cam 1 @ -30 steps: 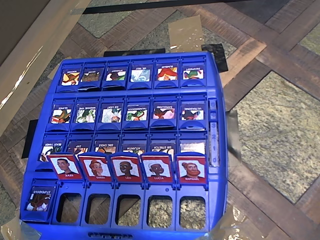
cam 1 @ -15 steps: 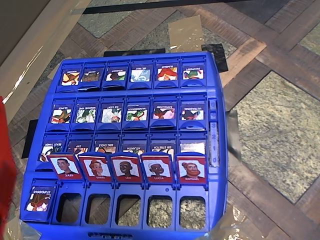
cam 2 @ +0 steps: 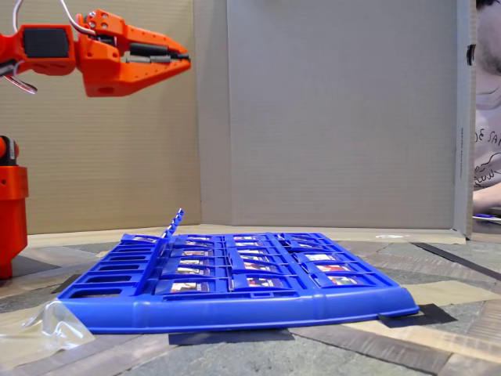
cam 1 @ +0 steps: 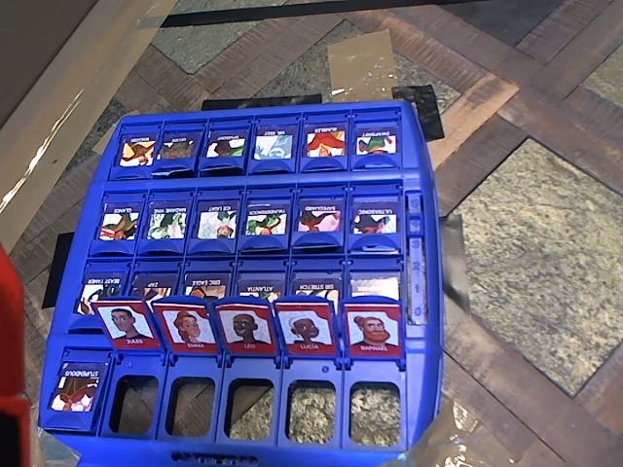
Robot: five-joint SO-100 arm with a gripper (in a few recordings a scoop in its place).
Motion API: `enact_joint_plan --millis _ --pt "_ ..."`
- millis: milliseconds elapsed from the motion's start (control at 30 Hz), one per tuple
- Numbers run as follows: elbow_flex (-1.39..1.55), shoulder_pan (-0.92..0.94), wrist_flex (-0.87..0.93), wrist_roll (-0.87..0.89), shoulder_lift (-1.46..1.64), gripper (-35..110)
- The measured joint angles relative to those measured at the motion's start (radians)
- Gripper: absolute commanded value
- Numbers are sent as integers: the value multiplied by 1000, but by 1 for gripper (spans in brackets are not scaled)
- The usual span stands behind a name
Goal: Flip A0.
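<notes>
A blue flip-tile game board (cam 1: 428, 156) lies flat on the table. Its upper three rows of picture tiles lie down. In the lowest row of the overhead view, several red-framed portrait tiles (cam 1: 248, 326) stand up over open slots, while the leftmost tile (cam 1: 76, 386) lies flat. In the fixed view the board (cam 2: 235, 309) is low in the middle, with the raised tiles (cam 2: 174, 223) at its left. My orange gripper (cam 2: 186, 56) hovers high above the board's left end, pointing right, jaws together and holding nothing. Part of the red arm (cam 1: 10, 350) shows at the overhead view's left edge.
Cardboard walls (cam 2: 329, 110) stand behind and to the left of the board. The arm's orange base (cam 2: 12, 211) is at the left. Crumpled clear tape (cam 2: 47, 325) holds the board's near-left corner. A person (cam 2: 489, 157) sits at the far right edge.
The red arm has come into the overhead view at the left edge and now reaches lower along it. The board and tiles have not moved.
</notes>
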Motion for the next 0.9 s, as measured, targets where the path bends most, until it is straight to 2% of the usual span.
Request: enact_joint_plan --millis 133,367,633,900 --pt "44 0 -232 -8 2 0" --pt "103 0 -617 95 2 0" --pt "183 0 -985 227 14 0" --pt "275 0 -1299 284 17 0"
